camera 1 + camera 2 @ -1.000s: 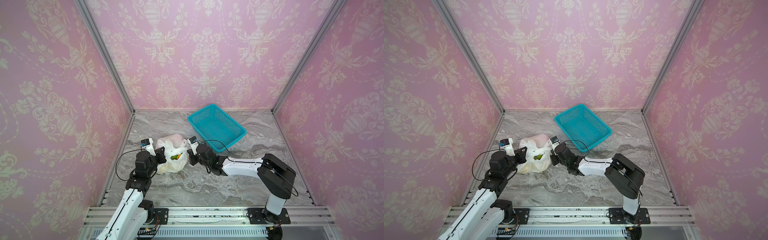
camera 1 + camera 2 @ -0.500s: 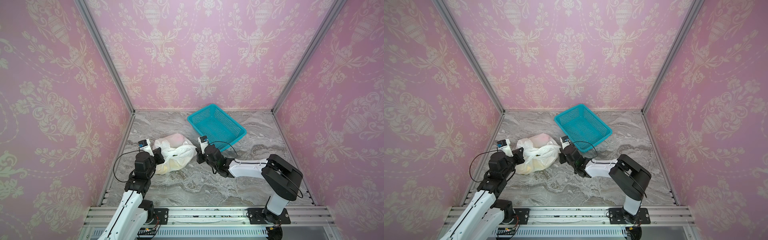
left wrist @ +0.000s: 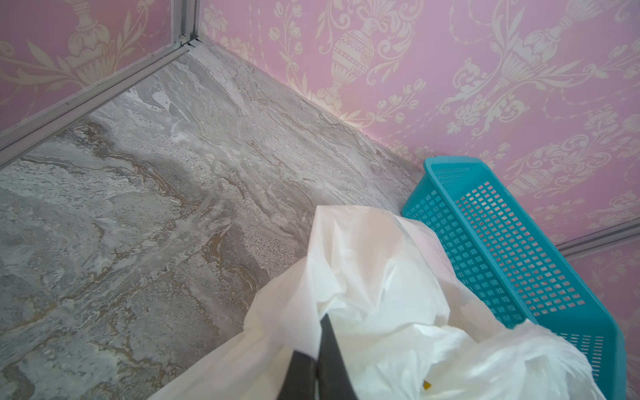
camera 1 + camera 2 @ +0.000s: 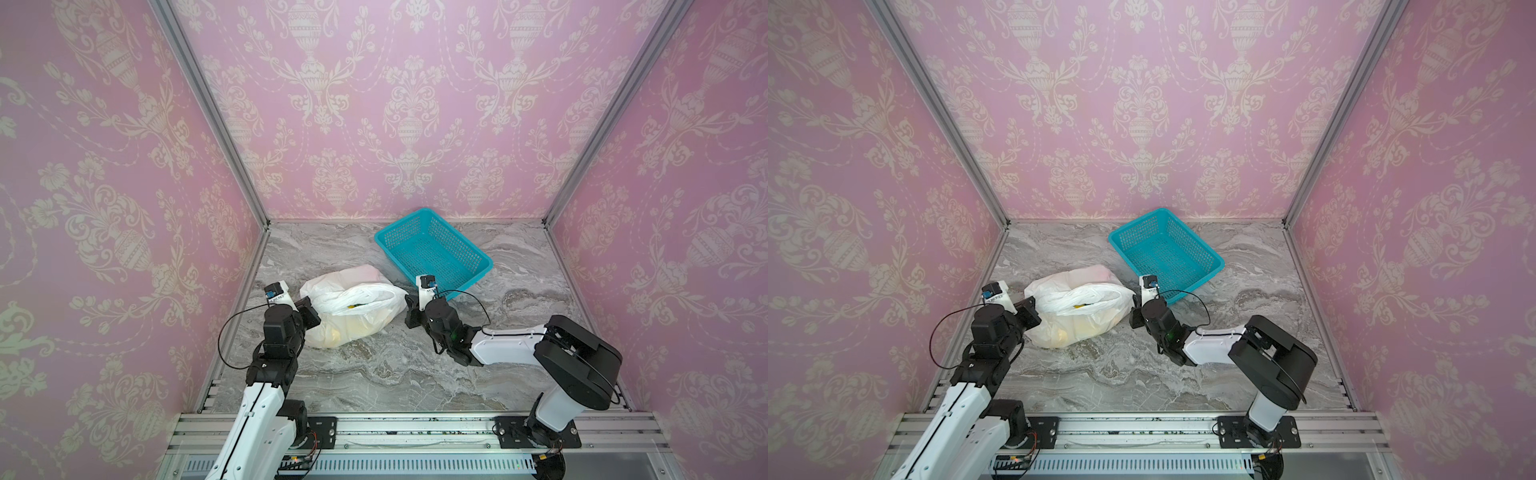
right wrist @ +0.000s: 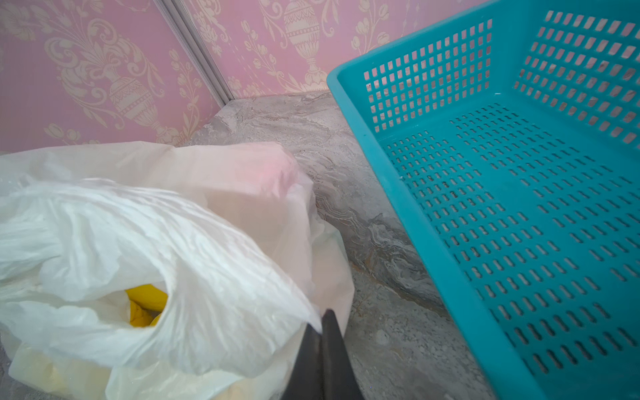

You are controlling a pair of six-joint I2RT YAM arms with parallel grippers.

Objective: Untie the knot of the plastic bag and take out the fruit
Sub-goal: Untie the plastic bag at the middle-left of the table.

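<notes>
The white plastic bag (image 4: 353,291) (image 4: 1079,291) lies on the marble floor at the left, its mouth stretched wide between my two grippers. My left gripper (image 4: 311,312) (image 4: 1030,311) (image 3: 323,320) is shut on the bag's left edge (image 3: 346,277). The right gripper (image 4: 409,306) (image 4: 1133,311) (image 5: 322,320) is shut on the bag's right edge (image 5: 207,259). Yellow fruit (image 5: 145,304) (image 4: 353,306) shows through the opening, and more pale yellow shapes (image 4: 332,332) show through the plastic. The knot does not show in any view.
A teal perforated basket (image 4: 399,232) (image 4: 1133,232) (image 3: 485,242) (image 5: 401,214) stands empty just behind the right gripper, close to the bag. Pink patterned walls close in the floor on three sides. The left wall is near the left arm.
The right gripper has pulled its edge of the bag to the right and the left has eased left. The bag's mouth has spread wider and flatter.
</notes>
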